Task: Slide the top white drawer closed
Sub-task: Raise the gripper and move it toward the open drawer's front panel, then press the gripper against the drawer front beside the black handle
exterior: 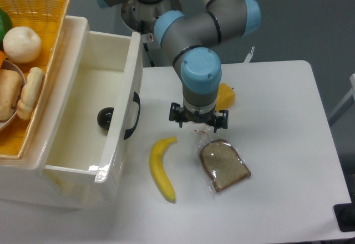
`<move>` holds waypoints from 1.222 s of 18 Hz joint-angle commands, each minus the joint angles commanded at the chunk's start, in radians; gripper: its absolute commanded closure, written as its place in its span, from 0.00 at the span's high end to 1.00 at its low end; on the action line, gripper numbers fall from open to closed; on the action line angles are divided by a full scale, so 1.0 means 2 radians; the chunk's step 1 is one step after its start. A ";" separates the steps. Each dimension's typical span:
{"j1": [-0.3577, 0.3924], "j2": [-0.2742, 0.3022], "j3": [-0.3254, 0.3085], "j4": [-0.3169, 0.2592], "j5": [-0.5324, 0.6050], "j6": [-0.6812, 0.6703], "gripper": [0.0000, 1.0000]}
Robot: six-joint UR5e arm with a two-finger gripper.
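The top white drawer [89,77] stands pulled far out of the cabinet towards the right, its inside showing. Its curved black handle [132,116] is on the front face, which faces the table. A small black round object [104,117] lies inside the drawer near the front wall. My gripper [198,125] points straight down over the table, to the right of the handle and apart from it. Its fingers show below the wrist, spread open. Nothing shows in it.
A yellow banana [162,169] lies on the white table [277,116] just right of the drawer front. A bread slice in clear wrap [224,165] lies below the gripper. An orange object [226,96] sits behind the wrist. A wicker basket [41,11] of food stands on the cabinet.
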 joint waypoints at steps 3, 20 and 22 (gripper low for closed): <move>-0.002 -0.008 -0.001 -0.002 -0.037 -0.005 1.00; -0.013 0.014 -0.006 -0.035 -0.107 -0.002 1.00; -0.017 0.015 -0.005 -0.035 -0.107 -0.002 1.00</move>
